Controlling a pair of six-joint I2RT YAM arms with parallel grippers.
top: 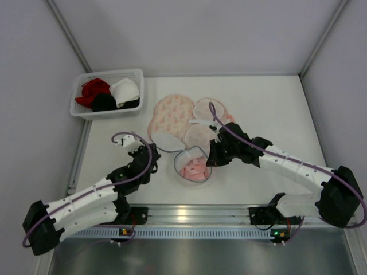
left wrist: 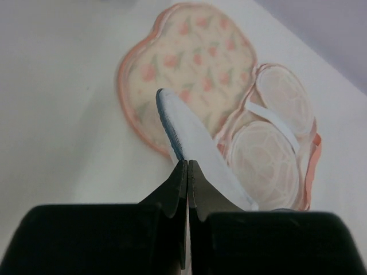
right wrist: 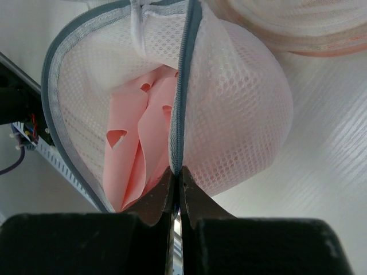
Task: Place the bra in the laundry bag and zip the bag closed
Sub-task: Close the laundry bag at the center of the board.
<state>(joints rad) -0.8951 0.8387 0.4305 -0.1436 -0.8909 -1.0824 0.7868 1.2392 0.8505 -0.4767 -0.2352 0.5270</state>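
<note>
A pale pink bra [top: 195,170] [right wrist: 135,149] lies folded inside a white mesh laundry bag [top: 198,152] [right wrist: 241,114] with a grey-blue zip rim, near the table's front edge. The bag stands open. My right gripper [top: 211,156] [right wrist: 176,171] is shut on the zip rim at the bag's right side. The bag's white lid flap [top: 167,140] [left wrist: 189,129] stretches to the left, and my left gripper [top: 153,148] [left wrist: 187,163] is shut on its zip edge.
Behind it lies an open peach floral bag [top: 172,114] [left wrist: 195,63] with two peach-rimmed mesh domes [top: 200,136] [left wrist: 264,154]. A white basket [top: 80,109] at the back left holds red, black and white garments. Enclosure walls stand on both sides.
</note>
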